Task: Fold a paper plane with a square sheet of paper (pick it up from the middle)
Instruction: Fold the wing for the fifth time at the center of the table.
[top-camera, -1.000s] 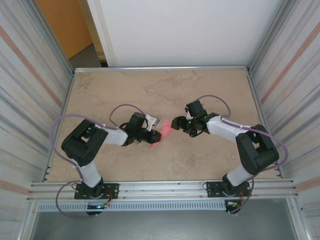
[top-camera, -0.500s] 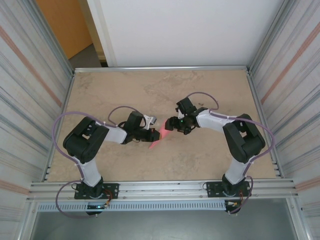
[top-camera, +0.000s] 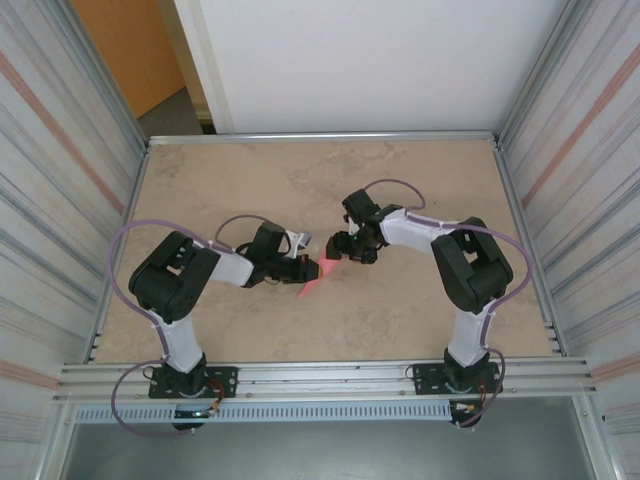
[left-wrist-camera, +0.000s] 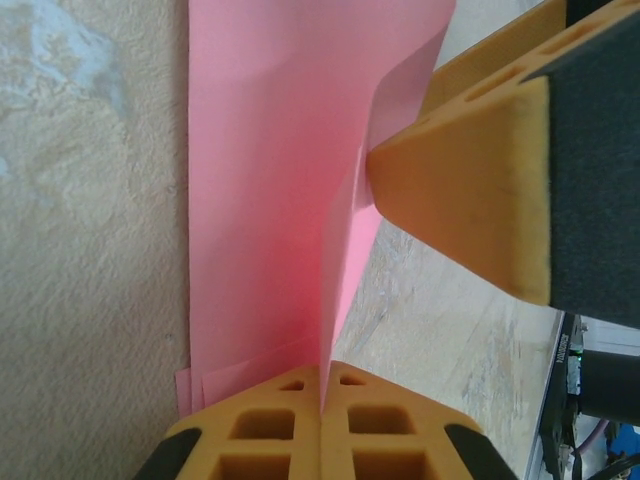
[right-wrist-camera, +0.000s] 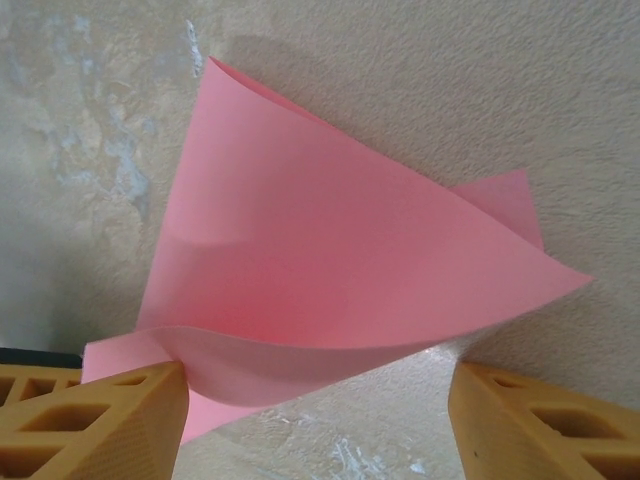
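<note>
Your left end effector pinches the paper; the right end effector stands open around the fold. Probably you close it next.

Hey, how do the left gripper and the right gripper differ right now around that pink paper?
The left gripper is shut, pinching the pink paper between its fingers; the right gripper stands open, its fingers wide apart. The left gripper holds the paper; the right gripper grips nothing, with just one finger touching the sheet. Both have yellow-orange fingers and meet at the paper from opposite sides.
</note>
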